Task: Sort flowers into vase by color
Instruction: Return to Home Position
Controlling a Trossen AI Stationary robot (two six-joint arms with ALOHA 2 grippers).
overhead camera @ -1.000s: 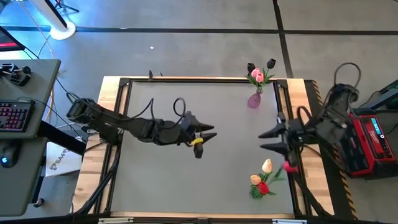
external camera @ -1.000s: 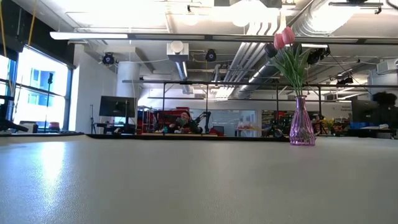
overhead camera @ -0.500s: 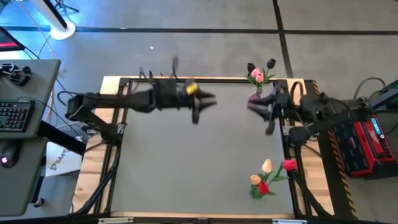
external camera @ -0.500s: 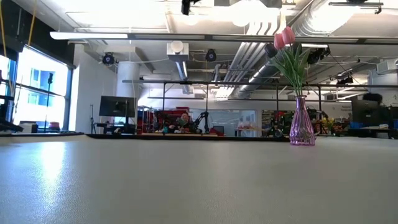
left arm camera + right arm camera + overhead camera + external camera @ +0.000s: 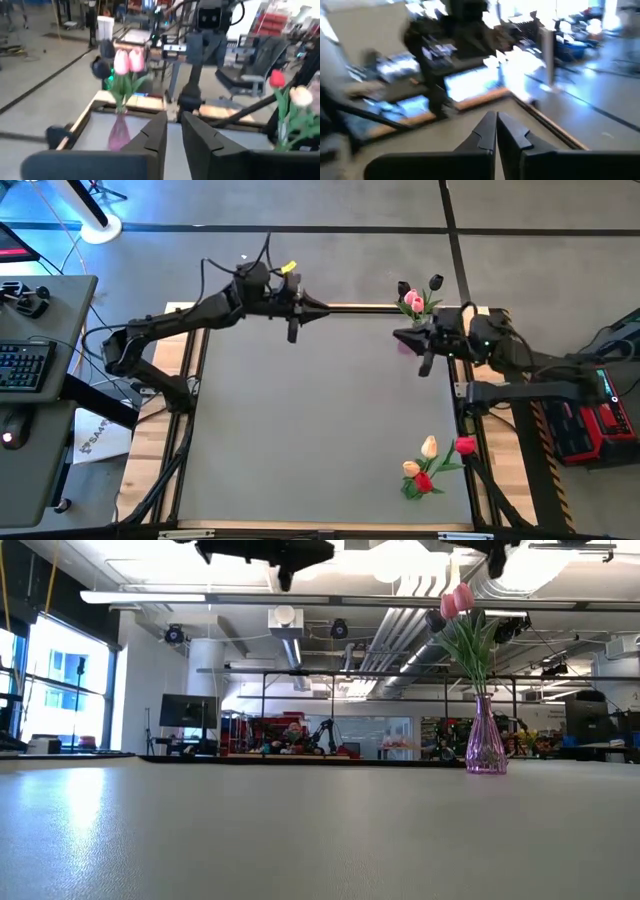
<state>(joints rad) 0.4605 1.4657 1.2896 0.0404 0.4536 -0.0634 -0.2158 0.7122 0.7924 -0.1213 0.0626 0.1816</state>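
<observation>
A purple glass vase (image 5: pixel 486 745) stands at the table's far right and holds pink tulips (image 5: pixel 412 302) and two black ones (image 5: pixel 437 281). It also shows in the left wrist view (image 5: pixel 119 132). A second bunch of cream, red and pink tulips (image 5: pixel 430 465) stands upright at the near right; what holds it is hidden. My left gripper (image 5: pixel 320 309) hangs high over the far edge, empty, with a narrow gap between its fingers (image 5: pixel 172 135). My right gripper (image 5: pixel 400 337) is shut and empty, raised just beside the purple vase.
The grey table top (image 5: pixel 320 430) has a wooden frame (image 5: pixel 150 450) around it. A desk with a keyboard (image 5: pixel 20 370) stands off the table's left side, and a red box (image 5: pixel 600 405) off its right side.
Both arms have swung toward the table's far edge. My left gripper has gone from the table's middle to above the far edge. My right gripper has gone from the right side to beside the purple vase. The flowers have stayed in place.
</observation>
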